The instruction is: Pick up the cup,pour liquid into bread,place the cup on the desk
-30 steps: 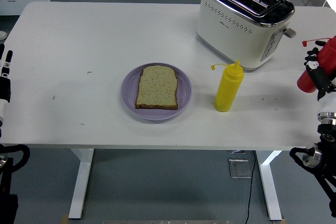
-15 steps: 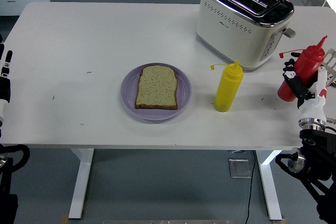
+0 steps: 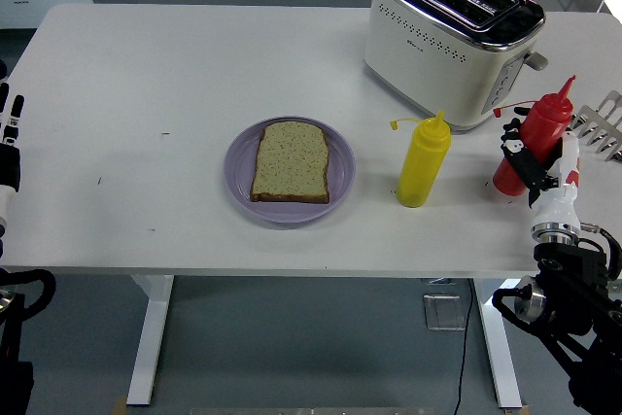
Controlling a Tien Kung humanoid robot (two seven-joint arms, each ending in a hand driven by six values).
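Observation:
My right hand (image 3: 535,170) is shut on a red squeeze bottle (image 3: 530,146) with its cap flipped open, held tilted at the right side of the table, right of the yellow bottle. A slice of bread (image 3: 292,161) lies on a purple plate (image 3: 239,168) in the middle of the table, well to the left of the red bottle. My left hand (image 3: 9,143) rests at the left edge of the picture, fingers extended, holding nothing.
A yellow squeeze bottle (image 3: 423,161) stands upright between the plate and the red bottle. A white toaster (image 3: 450,36) sits at the back right. A white rack (image 3: 603,126) shows at the right edge.
My right hand has carried the red bottle leftward from the right edge in over the table, towards the yellow bottle. The left hand has not moved.

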